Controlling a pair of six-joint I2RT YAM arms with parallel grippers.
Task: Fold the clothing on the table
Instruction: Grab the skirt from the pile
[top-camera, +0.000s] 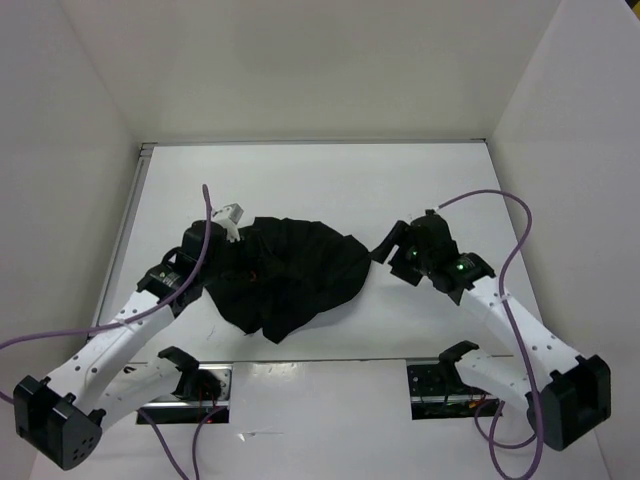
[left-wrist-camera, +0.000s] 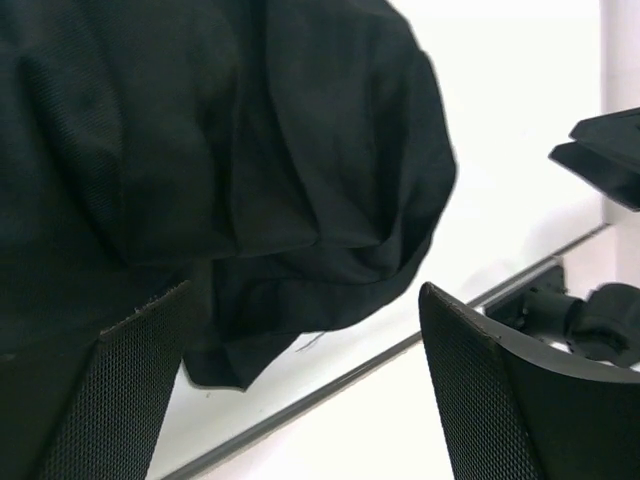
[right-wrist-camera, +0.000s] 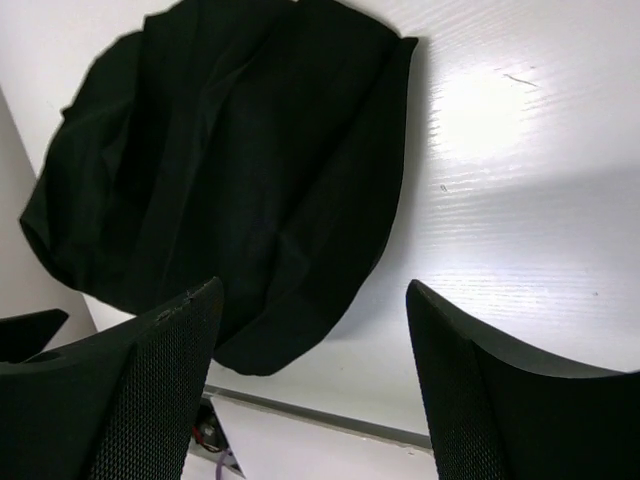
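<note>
Top external: clothing lies in a rumpled heap on table, no clean fold visible. Folding looks mostly undone. Left gripper jaws apart over left edge, right gripper jaws apart beside right edge. 2 grippers, neither gripping.

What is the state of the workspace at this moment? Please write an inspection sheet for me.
Surface: the table is white and flat, with a thin metal edge rail on its left side.
Job's things: the clothing is black and lies in a crumpled heap near the middle; it is not folded.
Clutter: nothing seen.
Grippers: the left gripper is open over the clothing's left part; contact cannot be told. The right gripper is open beside the clothing's right edge and holds nothing.
Cables: one purple cable loops above the right arm and another runs along the left arm; neither lies on the clothing.
Surroundings: plain white walls enclose the table.
</note>
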